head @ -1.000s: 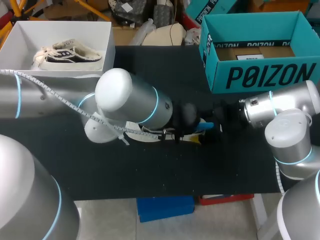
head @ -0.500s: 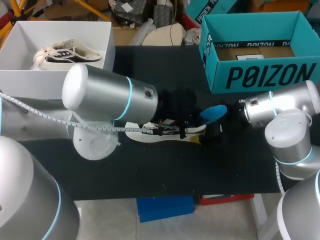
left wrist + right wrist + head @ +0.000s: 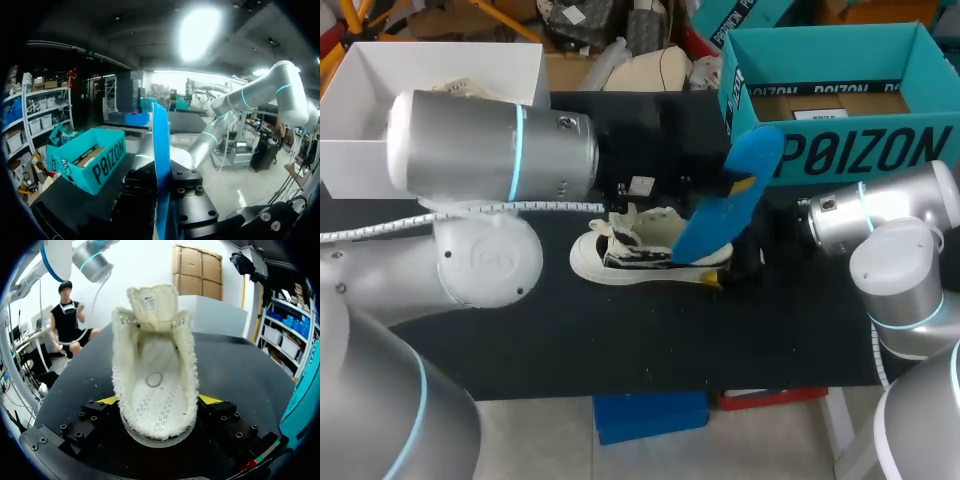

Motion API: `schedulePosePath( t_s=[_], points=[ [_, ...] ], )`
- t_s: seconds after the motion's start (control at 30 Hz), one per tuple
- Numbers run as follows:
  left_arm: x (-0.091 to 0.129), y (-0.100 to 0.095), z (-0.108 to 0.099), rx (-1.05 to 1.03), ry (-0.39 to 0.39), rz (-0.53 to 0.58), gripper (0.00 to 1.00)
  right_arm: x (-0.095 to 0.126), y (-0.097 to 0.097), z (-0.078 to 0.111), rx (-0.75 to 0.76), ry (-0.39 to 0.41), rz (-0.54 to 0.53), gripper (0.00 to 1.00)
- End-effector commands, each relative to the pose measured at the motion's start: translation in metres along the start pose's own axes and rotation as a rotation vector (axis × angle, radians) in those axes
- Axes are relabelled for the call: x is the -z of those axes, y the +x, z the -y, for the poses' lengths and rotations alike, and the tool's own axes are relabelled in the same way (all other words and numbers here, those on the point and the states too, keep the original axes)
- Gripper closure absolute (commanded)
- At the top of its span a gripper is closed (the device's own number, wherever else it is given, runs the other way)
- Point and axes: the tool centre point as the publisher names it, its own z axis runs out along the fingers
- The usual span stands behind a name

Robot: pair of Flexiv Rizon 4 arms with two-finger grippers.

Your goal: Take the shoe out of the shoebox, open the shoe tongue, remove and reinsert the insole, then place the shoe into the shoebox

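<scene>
The left gripper (image 3: 163,196) is pinching the blue insole (image 3: 730,195) between its 2 fingers, holding it tilted in the air just above the shoe (image 3: 640,250). The shoe is sitting on the black table (image 3: 620,340), near the teal shoebox (image 3: 840,150), its tongue (image 3: 152,300) standing up. The right gripper (image 3: 158,407) is clamping the heel from both sides.

The left arm (image 3: 490,160) stretched level from the left side to the middle of the table. The left gripper (image 3: 163,192) pressed the insole (image 3: 161,145) from two sides. The right arm (image 3: 880,215) lay low and level. The right gripper (image 3: 158,402) clamped the heel of the shoe (image 3: 155,365) between its yellow tips.
</scene>
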Motion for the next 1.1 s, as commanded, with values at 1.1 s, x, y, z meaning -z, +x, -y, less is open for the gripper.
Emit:
schedulePosePath(
  t_s=[1.1],
  points=[
    [0.115, 0.063, 0.046, 0.439, 0.162, -0.133, 1.00, -0.001, 0.000, 0.000, -0.002, 0.002, 0.001, 1.00]
  ],
)
